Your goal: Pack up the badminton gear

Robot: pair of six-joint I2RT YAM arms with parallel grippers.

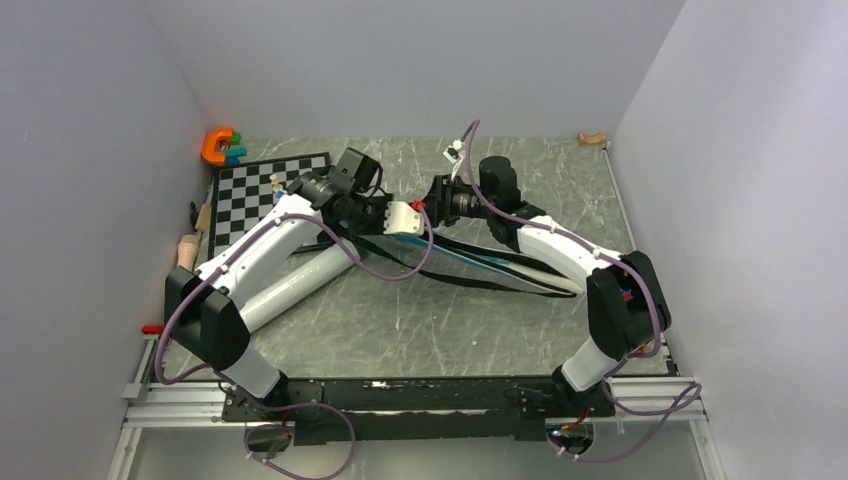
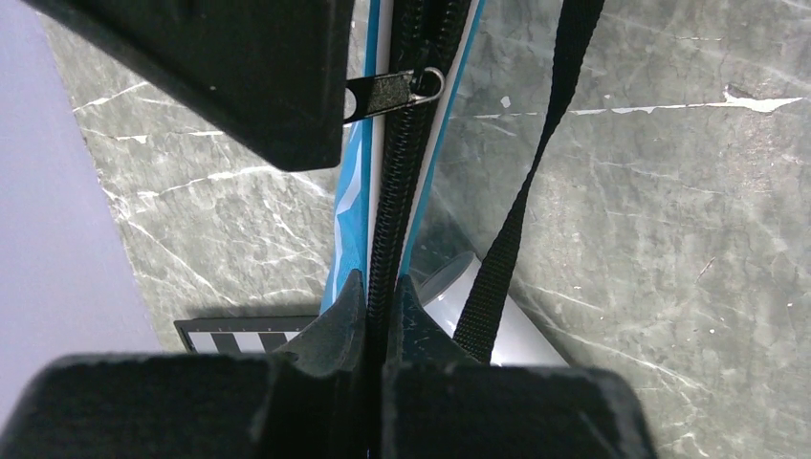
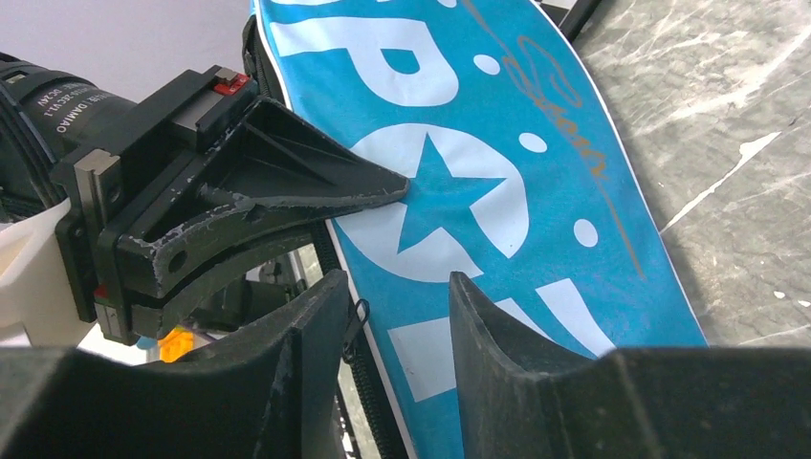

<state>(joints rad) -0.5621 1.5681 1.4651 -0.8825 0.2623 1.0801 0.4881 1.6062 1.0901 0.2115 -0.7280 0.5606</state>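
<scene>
Blue bag sits mid-frame overhead, between my arms. My left pincer pinches its zip seam; my right pincer is spread beside the zip pull. Closing off-line, I'd miss that small tab.

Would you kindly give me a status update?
Left gripper shut on bag along zip. Right gripper open at zipper pull. Strap lying alongside.
</scene>
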